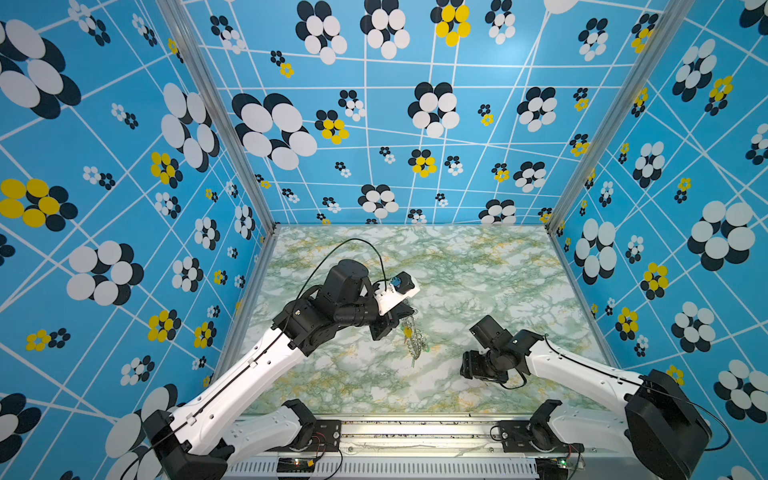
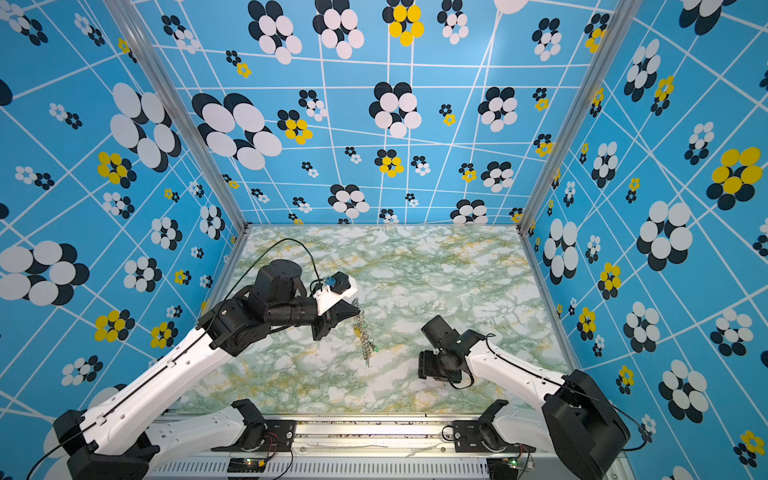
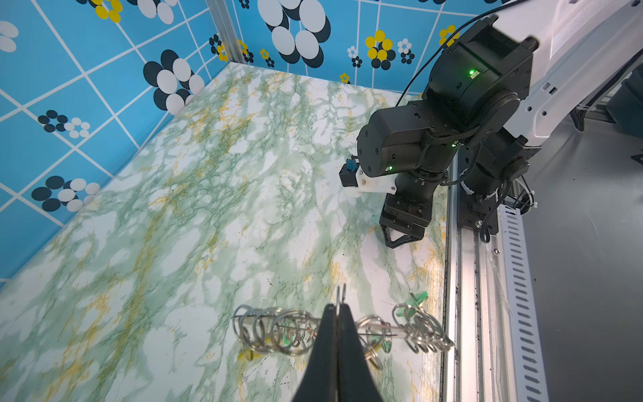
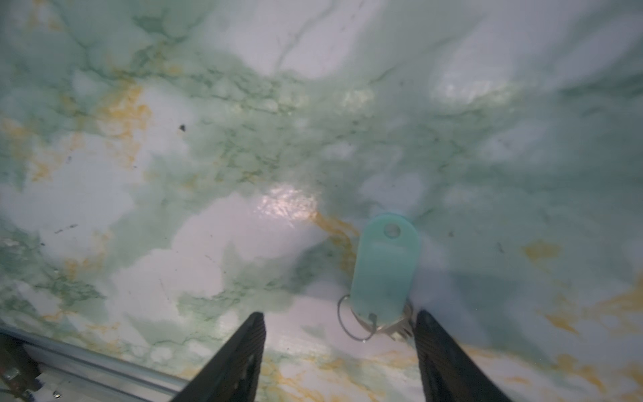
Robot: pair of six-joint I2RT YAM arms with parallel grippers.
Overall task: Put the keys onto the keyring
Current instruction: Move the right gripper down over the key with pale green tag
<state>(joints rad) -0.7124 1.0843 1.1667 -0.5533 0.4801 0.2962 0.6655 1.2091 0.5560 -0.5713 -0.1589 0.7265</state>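
Left hand [image 3: 336,309]: clamped shut on keyring [image 3: 288,332] rim
Right hand [image 4: 340,314]: spread wide, mint-tagged key [image 4: 382,271] straddled on surface [image 1: 478,270]
Surface: green-veined marble print
Walls [image 1: 374,124]: blue, flower-printed

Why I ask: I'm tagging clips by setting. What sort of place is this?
Probably a robot test cell: a left arm and right arm mounted on a metal rail, a marble-print tabletop, patterned blue walls boxing it in.
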